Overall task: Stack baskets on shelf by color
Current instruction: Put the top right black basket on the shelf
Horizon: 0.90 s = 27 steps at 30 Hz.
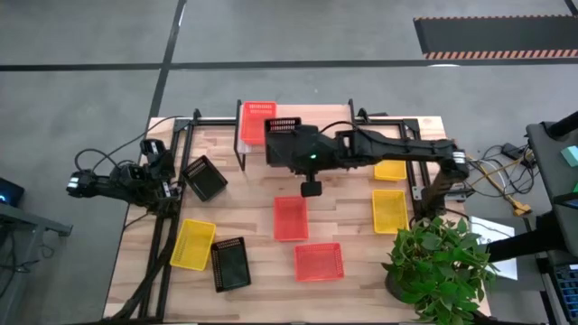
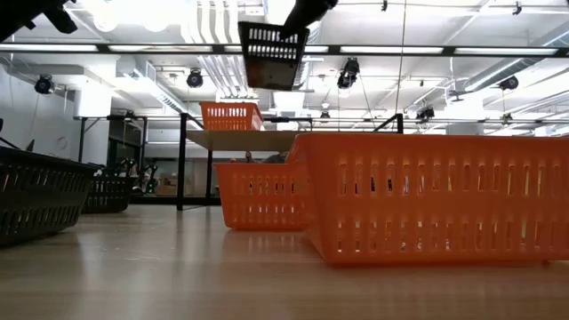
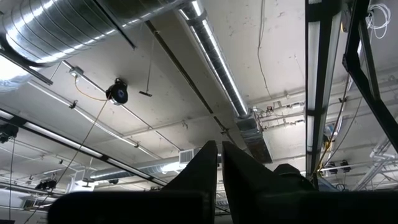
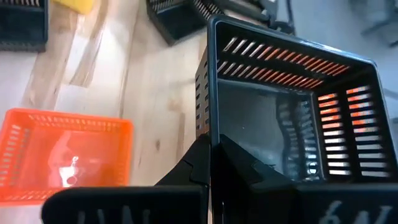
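Right end effector [image 4: 210, 163] is pinched on a black basket's [image 4: 292, 118] wall, held in the air above the shelf [image 1: 256, 144], a red basket [image 1: 257, 118] just beside it; left end effector [image 3: 219, 163] is pressed together, pointed upward

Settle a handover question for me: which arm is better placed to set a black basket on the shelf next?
The right. Its end effector is shut on a black basket held in the air by the shelf, beside the red-orange basket. The left end effector is shut, empty, pointing at the ceiling.
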Tool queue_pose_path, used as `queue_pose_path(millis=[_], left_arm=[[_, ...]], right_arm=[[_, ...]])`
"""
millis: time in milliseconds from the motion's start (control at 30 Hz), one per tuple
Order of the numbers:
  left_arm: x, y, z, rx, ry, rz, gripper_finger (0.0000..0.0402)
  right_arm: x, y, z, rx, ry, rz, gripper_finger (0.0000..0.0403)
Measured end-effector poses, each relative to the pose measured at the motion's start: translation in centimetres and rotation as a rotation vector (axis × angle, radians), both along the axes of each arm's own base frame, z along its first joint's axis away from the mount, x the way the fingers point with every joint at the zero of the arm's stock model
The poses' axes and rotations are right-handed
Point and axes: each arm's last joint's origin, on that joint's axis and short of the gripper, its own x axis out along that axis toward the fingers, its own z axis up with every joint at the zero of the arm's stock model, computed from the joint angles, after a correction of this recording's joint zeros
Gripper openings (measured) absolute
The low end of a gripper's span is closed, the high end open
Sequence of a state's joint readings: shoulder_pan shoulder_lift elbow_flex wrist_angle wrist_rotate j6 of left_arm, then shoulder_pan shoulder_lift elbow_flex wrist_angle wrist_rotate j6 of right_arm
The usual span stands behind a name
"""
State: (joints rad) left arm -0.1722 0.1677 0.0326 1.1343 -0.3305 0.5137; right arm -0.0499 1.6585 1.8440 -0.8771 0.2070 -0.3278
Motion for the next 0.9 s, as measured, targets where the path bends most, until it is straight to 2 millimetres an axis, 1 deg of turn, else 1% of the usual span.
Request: queue_pose_path(millis=[167, 267, 400, 500, 667, 900], left_arm=[[0.0, 0.0, 0.0, 0.000, 0.000, 0.000, 0.0008], [0.0, 0.0, 0.0, 0.000, 0.000, 0.000, 0.0008], [0.0, 0.0, 0.0, 0.000, 0.000, 0.000, 0.0008], [0.0, 0.0, 0.0, 0.000, 0.000, 0.000, 0.0008], [0.0, 0.0, 0.0, 0.000, 0.000, 0.000, 0.0008], [0.0, 0.0, 0.0, 0.000, -0.002, 0.000, 0.0008]], right_arm=[[-2.1, -2.7, -1.2, -0.011, -0.041, -0.072, 0.0008], [-3.0, -4.7, -2.0, 0.022, -0.057, -0.103, 0.0008], [-3.5, -7.4, -3.2, 0.093, -0.085, -0.107, 0.0008], [-3.5, -8.8, -4.1, 0.110, -0.064, -0.131, 0.0008], [-3.2, -9.7, -4.9, 0.107, -0.041, -0.134, 0.0008], [-2.6, -9.9, -5.4, 0.092, -0.049, -0.120, 0.0008]])
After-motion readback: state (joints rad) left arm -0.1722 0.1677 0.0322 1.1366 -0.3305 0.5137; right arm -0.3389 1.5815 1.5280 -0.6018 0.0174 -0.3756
